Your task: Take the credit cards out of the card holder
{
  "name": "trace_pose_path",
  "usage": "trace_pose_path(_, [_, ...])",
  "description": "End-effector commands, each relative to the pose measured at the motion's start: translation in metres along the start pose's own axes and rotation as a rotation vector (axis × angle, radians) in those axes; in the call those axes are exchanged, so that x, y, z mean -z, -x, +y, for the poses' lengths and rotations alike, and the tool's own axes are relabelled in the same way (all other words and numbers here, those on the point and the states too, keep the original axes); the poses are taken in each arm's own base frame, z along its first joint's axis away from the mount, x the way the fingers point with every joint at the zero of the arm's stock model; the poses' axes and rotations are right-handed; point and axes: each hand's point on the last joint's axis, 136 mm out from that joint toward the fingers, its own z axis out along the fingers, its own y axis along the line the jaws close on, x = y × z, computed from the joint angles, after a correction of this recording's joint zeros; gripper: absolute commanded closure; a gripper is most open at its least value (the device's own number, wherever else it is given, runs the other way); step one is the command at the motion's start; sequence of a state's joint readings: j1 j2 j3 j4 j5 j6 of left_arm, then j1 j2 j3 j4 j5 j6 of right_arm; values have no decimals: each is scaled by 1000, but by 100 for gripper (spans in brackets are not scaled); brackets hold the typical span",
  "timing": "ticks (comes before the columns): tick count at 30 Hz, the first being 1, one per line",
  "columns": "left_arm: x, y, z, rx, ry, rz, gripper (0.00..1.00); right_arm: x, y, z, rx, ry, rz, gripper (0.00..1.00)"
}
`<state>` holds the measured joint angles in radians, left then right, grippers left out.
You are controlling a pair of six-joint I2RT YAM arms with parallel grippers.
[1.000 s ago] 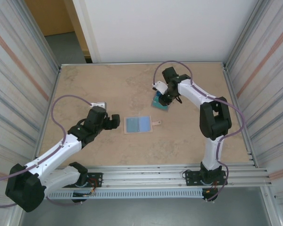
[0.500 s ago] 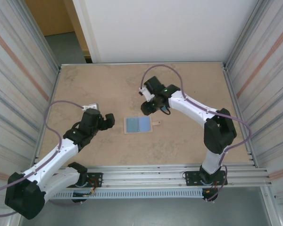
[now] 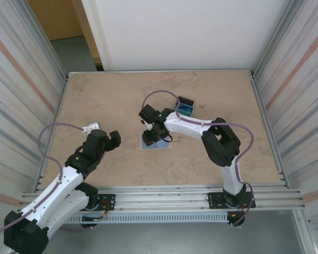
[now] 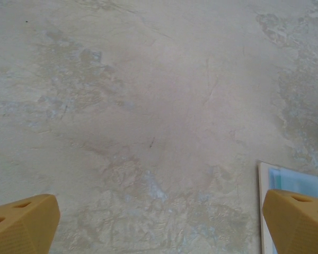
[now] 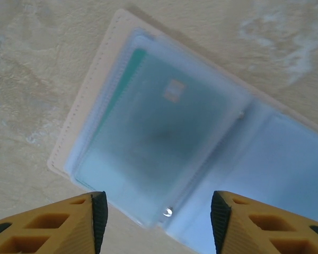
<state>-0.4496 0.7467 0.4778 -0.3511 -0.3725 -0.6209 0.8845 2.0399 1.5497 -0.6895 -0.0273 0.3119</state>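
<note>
With its fingers apart and empty over the card holder (image 5: 98, 79), the right gripper (image 5: 156, 222) may pinch the clear sleeve (image 5: 222, 132), not the teal credit card (image 5: 148, 127) inside.

The card holder (image 3: 158, 144) lies spread open near the middle of the table (image 3: 111, 100), with a credit card (image 5: 159, 132) in a sleeve of one half, the right gripper (image 3: 151, 133) just above it, the left gripper (image 3: 112, 138) apart to its left, and a small box (image 3: 185, 108) behind it to the right.
</note>
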Motion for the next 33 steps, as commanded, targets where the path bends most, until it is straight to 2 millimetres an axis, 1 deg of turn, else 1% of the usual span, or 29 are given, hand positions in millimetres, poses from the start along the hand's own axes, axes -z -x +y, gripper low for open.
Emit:
trace_pose_path(1, [1,-2,13,19,48,-8,1,-4,6,11,-11,-1,6,42])
trace_pose_path(8, [-1,-7,12,23,38,9,1,-14,14,12,13,-21,8,37])
trace_pose_path(13, [-2,-8,12,25,35,14,1,-23,11,12,18,-20,35,36])
trace_pose_path(15, [-2,-8,11,25,34,15,1,-25,9,13,19,-14,41,33])
trace_pose_path(18, [-3,-8,11,27,32,16,1,-27,6,14,21,-16,51,32])
trace_pose_path(20, [-3,-8,10,26,30,16,1,-29,4,13,23,-20,58,32])
trace_pose_path(27, [-3,-7,8,31,18,16,1,-34,-8,4,41,-68,88,41])
trace_pose_path(30, [-4,-7,8,33,17,17,1,-36,-12,1,62,-111,99,41])
trace_pose_path(33, [-4,-7,7,34,14,18,1,-37,-16,2,79,-126,106,41])
